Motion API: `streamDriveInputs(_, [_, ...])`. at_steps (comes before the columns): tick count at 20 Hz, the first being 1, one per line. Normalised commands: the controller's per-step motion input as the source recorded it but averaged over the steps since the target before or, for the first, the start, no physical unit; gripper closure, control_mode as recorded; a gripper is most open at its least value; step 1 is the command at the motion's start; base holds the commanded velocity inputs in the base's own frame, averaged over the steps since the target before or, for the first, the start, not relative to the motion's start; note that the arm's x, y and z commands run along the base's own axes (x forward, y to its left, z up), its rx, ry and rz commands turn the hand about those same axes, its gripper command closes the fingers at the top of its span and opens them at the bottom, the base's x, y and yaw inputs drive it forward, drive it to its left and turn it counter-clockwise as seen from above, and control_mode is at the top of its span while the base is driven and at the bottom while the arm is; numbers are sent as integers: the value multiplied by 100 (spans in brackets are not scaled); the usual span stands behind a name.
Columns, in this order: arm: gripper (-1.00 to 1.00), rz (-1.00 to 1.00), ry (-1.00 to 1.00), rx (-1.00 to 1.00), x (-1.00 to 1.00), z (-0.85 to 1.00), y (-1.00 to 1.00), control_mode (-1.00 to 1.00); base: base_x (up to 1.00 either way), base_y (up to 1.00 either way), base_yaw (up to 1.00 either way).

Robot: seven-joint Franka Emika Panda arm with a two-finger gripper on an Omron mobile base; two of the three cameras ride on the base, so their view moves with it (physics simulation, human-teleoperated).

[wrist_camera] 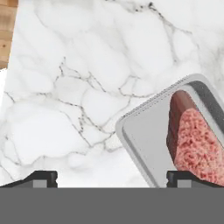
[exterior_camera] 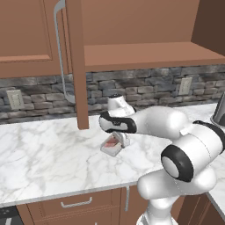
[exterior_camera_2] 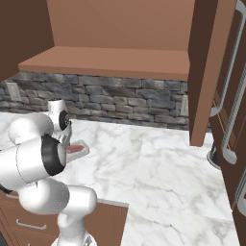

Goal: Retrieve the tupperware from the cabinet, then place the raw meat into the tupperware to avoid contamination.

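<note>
My hand (wrist_camera: 111, 177) hangs just above the marble desk (wrist_camera: 65, 87) with its fingers spread wide and nothing between them. The tupperware (wrist_camera: 144, 140) sits on the desk under the hand and off toward one fingertip (wrist_camera: 181, 178); the other fingertip stands over bare marble. The raw meat (wrist_camera: 194, 140) already lies inside the tupperware, a red-pink slab against the far wall of the tray, with a strip of bare tray floor between it and the near rim.

From the left base view the tupperware (exterior_camera: 111, 145) shows just under my wrist, around the middle of the desk's depth, below the open cabinet (exterior_camera: 132, 52). From the right base view its corner (exterior_camera_2: 79, 150) peeks out beside my forearm.

The relation that matters: the tupperware is not centred between my fingers but shifted to one side, and its long axis runs diagonally across the hand view (so the fingers are not square to its walls). I judge the placing done; what remains looks like lifting clear without catching the rim with that nearer fingertip.
</note>
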Motion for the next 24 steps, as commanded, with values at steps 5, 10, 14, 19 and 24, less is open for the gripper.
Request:
streamDriveInputs(5, [-100, 1, -3, 0, -56, 7, -55, -100, 0, 0, 0])
streamDriveInputs(10, [-100, 6, -2, 0, -54, 0, -56, -100, 0, 0, 0])
streamDriveInputs(14, [-100, 11, -7, 0, -13, 0, -65, -100, 0, 0, 0])
streamDriveInputs(19, [-100, 7, -9, 6, -7, 0, -74, -100, 0, 0, 0])
streamDriveInputs(24, [-100, 3, -4, 3, -5, -2, -75, -100, 0, 0, 0])
